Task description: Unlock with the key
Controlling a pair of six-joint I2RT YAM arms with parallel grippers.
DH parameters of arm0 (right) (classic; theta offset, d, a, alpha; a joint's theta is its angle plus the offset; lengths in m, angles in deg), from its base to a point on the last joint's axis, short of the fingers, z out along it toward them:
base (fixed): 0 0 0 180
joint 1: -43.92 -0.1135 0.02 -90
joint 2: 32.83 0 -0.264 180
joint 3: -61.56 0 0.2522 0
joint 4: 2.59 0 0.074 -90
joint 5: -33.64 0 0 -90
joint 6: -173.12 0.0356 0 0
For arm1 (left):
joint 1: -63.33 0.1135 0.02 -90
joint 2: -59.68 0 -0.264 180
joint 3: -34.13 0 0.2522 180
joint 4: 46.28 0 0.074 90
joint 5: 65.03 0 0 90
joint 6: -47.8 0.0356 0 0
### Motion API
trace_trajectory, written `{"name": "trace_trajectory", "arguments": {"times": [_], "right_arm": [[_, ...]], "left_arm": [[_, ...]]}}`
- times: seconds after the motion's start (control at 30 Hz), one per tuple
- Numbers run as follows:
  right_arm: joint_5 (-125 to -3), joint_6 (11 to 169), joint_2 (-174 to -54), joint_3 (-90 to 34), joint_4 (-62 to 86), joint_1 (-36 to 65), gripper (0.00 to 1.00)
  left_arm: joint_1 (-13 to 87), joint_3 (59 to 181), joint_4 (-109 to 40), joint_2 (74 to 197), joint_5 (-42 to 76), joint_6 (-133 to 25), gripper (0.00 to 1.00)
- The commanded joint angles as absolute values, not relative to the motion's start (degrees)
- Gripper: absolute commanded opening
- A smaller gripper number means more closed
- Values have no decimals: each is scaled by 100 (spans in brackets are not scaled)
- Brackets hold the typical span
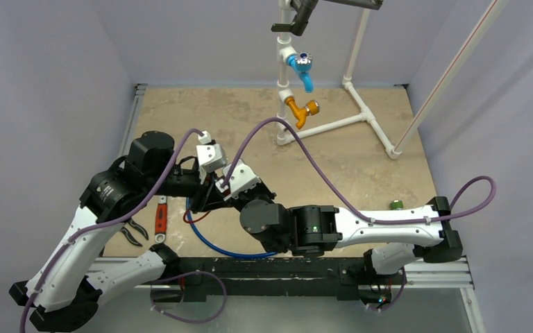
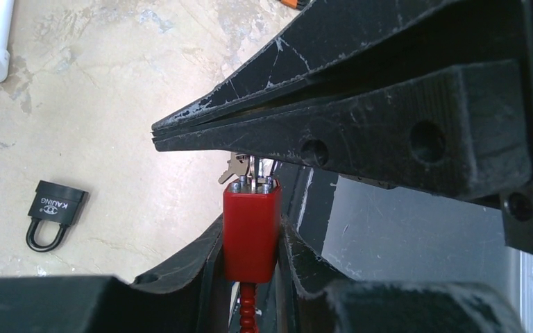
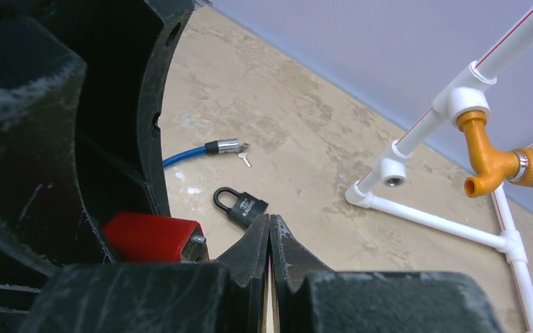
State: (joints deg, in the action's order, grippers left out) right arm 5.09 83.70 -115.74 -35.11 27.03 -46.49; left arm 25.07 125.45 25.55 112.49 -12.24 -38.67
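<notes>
Left gripper (image 2: pixel 251 223) is pinching the red lock (image 2: pixel 250 246) by its two flat sides and holding it on its side, clear of the table (image 2: pixel 111 104). Its jaws are standing only as far apart as the lock body is wide. A red ribbed cable (image 2: pixel 249 316) is hanging from the lock's back end.

Right gripper (image 3: pixel 269 229) is reaching across just in front of the lock's keyway face, fingers pressed flat together with no gap showing. A small silver key (image 2: pixel 232 171) is sitting at that keyway face, among some bright metal fittings, right by the edge of those fingers. Neither wrist view is showing whether the fingers are nipping the key or whether its blade is seated in the keyway; cannot tell.

Progress, as a judgement:
- Lock is being held steady with the key at its keyway end, so the fetching and lining-up part is looking done
- The turn of the key is looking like what is left; nothing on the red lock is showing as sprung or parted
- The seating of the blade needs checking first, since it is hidden

Elsewhere a black padlock (image 3: pixel 241 205), shackle closed, is lying on the table well apart from both grippers. Further off a blue cable (image 3: pixel 187 157) with a silver end fitting is lying with another small key just beside it
</notes>
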Motion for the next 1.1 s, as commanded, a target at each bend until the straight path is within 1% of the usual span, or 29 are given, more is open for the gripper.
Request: {"name": "trace_trajectory", "arguments": {"times": [0.0, 0.13, 0.2, 0.3, 0.33, 0.4, 0.43, 0.5, 0.63, 0.73, 0.77, 0.87, 1.07], "right_arm": [[-775, 8583, -11633, -3589, 1758, -4972, 0], [-660, 8832, -11174, -3554, 2491, -4915, 0], [-820, 9025, -10705, -3418, 2792, -4703, 9], [-1359, 9305, -9963, -3240, 3118, -4319, 33], [-1576, 9373, -9812, -3217, 3253, -4190, 40], [-1924, 9483, -9600, -3211, 3506, -4009, 48], [-2084, 9504, -9526, -3213, 3603, -3931, 51], [-2456, 9581, -9409, -3217, 3740, -3797, 52], [-4058, 9769, -9156, -2934, 3235, -3343, 53], [-5057, 9769, -9204, -2765, 2883, -2995, 53], [-5368, 10173, -9225, -2705, 2743, -2870, 52], [-6215, 10487, -9301, -2572, 2343, -2462, 49], [-6988, 10774, -9391, -2465, 2038, -2096, 45]], "left_arm": [[2482, 12812, 1587, 11395, -1331, -3813, 0], [2483, 12786, 1869, 11356, -1238, -3413, 0], [2483, 12708, 1975, 11304, -1230, -3254, 0], [2483, 12572, 2058, 11245, -1309, -3038, 0], [2483, 12560, 2102, 11243, -1359, -2975, 0], [2483, 12557, 2187, 11241, -1508, -2848, 0], [2483, 12562, 2227, 11249, -1549, -2792, 0], [2483, 12594, 2312, 11267, -1610, -2730, 0], [2483, 12688, 2381, 11314, -1720, -2657, 0], [2483, 12752, 2398, 11340, -1852, -2643, 0], [2483, 12778, 2417, 11343, -1877, -2628, 0], [2483, 12857, 2473, 11350, -1909, -2571, 0], [2483, 12925, 2479, 11320, -1976, -2575, 0]]}}
